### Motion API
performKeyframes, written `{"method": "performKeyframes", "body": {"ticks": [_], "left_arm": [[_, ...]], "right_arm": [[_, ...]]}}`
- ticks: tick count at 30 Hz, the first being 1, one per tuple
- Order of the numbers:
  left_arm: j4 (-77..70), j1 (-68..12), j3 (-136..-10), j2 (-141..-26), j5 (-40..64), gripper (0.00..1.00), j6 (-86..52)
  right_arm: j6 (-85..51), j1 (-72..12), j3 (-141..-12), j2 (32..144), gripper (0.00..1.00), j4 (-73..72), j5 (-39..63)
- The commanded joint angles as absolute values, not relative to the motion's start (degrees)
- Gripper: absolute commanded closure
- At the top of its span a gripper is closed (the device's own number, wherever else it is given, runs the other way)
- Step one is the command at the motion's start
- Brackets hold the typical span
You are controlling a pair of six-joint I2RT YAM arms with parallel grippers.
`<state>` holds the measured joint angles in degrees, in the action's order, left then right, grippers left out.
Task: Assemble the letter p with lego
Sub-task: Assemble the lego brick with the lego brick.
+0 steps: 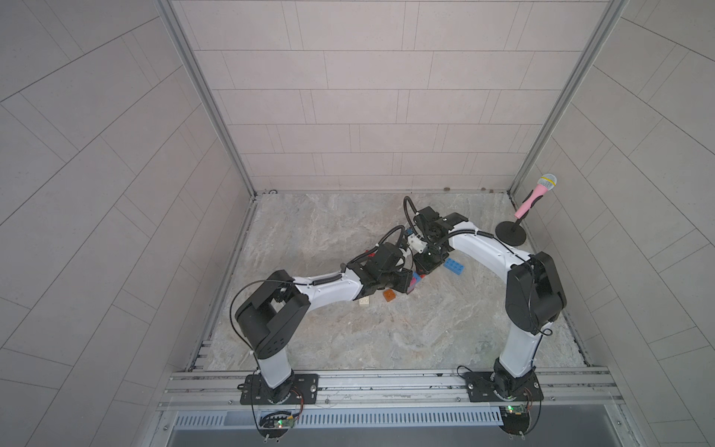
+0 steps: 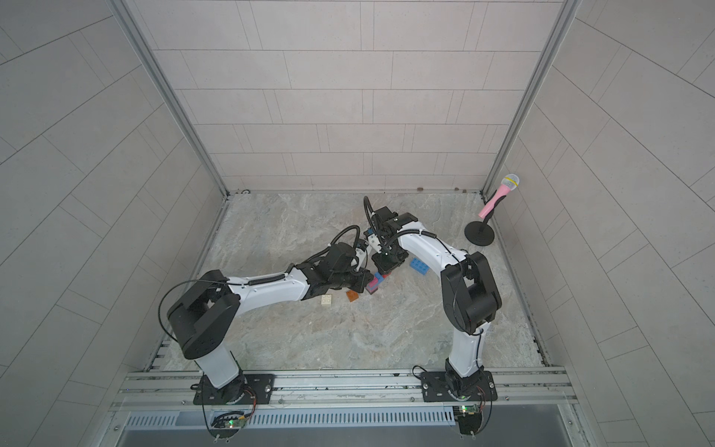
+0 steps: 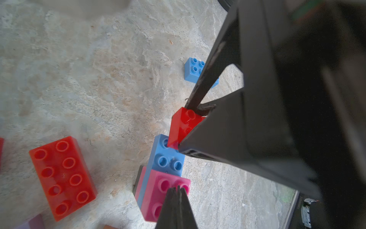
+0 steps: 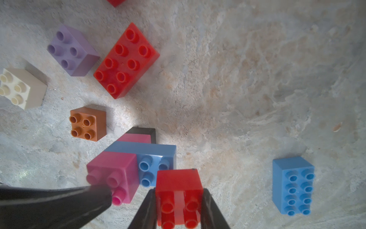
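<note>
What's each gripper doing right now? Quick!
Left gripper: shut, empty, tips over the pink brick.
Right gripper: shut on the small red brick.

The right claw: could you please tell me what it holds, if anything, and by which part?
The right claw grips the small red brick by two opposite side walls, studs showing between the fingers. The left claw is shut, holding nothing.

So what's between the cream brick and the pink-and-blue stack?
One orange-brown brick, standing loose, touching neither; both top views and the right wrist view show it.
</note>
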<state>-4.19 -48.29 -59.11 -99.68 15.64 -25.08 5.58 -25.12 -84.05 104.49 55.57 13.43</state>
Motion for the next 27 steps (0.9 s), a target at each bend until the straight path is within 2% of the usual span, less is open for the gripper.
{"method": "performKeyframes", "body": {"ticks": [1, 27], "left_arm": [[-0.96, -48.52, -57.74, -99.66, 15.66, 1.0, -24.17], [-0.87, -48.48, -58.54, -100.88, 16.41, 1.0, -24.18]], "right_arm": [[5.63, -25.48, -84.53, 104.16, 0.93, 55.79, 14.59], [4.92, -27.8, -84.9, 107.67, 0.95, 55.72, 9.02]]}}
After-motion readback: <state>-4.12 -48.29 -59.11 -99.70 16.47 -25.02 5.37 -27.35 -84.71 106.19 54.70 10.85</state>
